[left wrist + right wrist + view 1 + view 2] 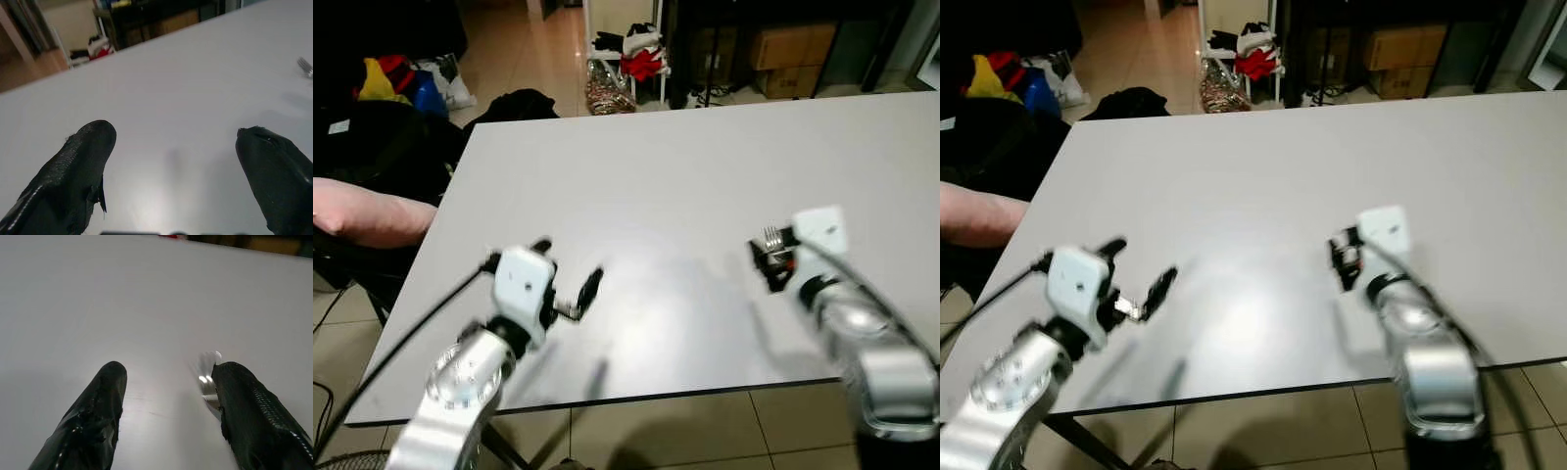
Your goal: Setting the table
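Observation:
A grey table [685,157] spreads out in front of me. My left gripper [566,266] hovers over its near left part, open, with nothing between its black fingers [83,161]. Over the near right part my right gripper [766,257] has its fingers [98,406] spread apart. A silver fork [771,236] sticks up right at that gripper. In the right wrist view the fork [208,377] is a blurred glint against one finger. Its tines [305,65] also appear in the left wrist view, with a faint shadow on the table below them.
A person's forearm [362,215] rests by the table's left edge. Beyond the far edge are a white rack with clothes [641,54], cardboard boxes [788,44], dark bags [514,103] and coloured items [396,78] on the floor. The table's near edge [607,399] lies just under my arms.

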{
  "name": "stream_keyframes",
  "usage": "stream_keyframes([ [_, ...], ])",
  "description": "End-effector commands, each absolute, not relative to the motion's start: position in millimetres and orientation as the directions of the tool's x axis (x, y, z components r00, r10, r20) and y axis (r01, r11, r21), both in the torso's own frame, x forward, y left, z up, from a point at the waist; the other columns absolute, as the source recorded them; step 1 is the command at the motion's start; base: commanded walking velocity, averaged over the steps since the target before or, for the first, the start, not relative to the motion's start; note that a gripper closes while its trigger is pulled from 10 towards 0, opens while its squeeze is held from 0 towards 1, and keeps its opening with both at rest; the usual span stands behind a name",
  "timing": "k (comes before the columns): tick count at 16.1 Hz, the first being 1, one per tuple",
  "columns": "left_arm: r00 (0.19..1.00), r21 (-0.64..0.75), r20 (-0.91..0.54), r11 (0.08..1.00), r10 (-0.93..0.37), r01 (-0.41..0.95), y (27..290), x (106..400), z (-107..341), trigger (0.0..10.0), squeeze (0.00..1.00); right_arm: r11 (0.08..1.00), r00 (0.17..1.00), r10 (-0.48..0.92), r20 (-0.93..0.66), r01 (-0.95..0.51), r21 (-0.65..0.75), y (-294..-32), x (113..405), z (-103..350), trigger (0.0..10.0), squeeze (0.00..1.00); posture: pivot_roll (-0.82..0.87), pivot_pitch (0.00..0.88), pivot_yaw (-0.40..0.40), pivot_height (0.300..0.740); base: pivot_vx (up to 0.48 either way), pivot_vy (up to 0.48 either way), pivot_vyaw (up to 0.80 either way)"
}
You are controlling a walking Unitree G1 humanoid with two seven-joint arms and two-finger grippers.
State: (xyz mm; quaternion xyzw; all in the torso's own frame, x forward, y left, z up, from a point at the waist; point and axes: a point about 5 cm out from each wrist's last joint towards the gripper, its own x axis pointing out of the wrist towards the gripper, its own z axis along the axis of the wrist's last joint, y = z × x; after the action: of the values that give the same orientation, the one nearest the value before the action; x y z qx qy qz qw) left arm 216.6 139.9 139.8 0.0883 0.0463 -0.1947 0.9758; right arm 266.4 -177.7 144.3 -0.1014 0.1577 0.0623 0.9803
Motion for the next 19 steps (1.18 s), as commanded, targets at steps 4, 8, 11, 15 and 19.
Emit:
stream_keyframes([
  [4, 0.987, 0.134, -0.064, 0.979, -0.148, 0.156, 147, 195, 143, 10.0, 0.0, 0.935, 0.929, 0.342, -0.139, -0.352, -0.051, -144, 244, 159, 10.0, 0.0, -0.13, 0.0, 0.073, 0.74, 0.0, -0.23, 0.0],
  [8, 0.999, 0.16, -0.05, 0.987, 0.021, -0.013, 163, 185, 143, 10.0, 0.0, 0.929, 0.924, 0.368, -0.103, -0.364, 0.06, -140, 236, 153, 10.0, 0.0, -0.09, 0.0, 0.038, 0.74, 0.0, -0.48, 0.0],
  [11, 0.995, 0.197, -0.03, 0.977, 0.093, -0.086, 171, 179, 146, 10.0, 0.0, 0.914, 0.906, 0.405, -0.121, -0.4, 0.067, -143, 229, 141, 10.0, 0.0, -0.06, 0.0, 0.029, 0.74, 0.0, -0.48, 0.0],
  [15, 0.994, 0.2, -0.034, 0.976, 0.099, -0.091, 175, 182, 148, 10.0, 0.0, 0.923, 0.918, 0.382, -0.109, -0.373, 0.099, -150, 228, 141, 10.0, 1.0, -0.07, 0.0, 0.054, 0.74, 0.0, -0.336, 0.0],
  [19, 0.995, 0.193, -0.04, 0.978, 0.087, -0.078, 175, 185, 147, 10.0, 0.12, 0.939, 0.937, 0.34, -0.085, -0.332, 0.09, -154, 227, 143, 10.0, 1.0, -0.08, 0.0, 0.068, 0.74, 0.0, 0.0, 0.0],
])
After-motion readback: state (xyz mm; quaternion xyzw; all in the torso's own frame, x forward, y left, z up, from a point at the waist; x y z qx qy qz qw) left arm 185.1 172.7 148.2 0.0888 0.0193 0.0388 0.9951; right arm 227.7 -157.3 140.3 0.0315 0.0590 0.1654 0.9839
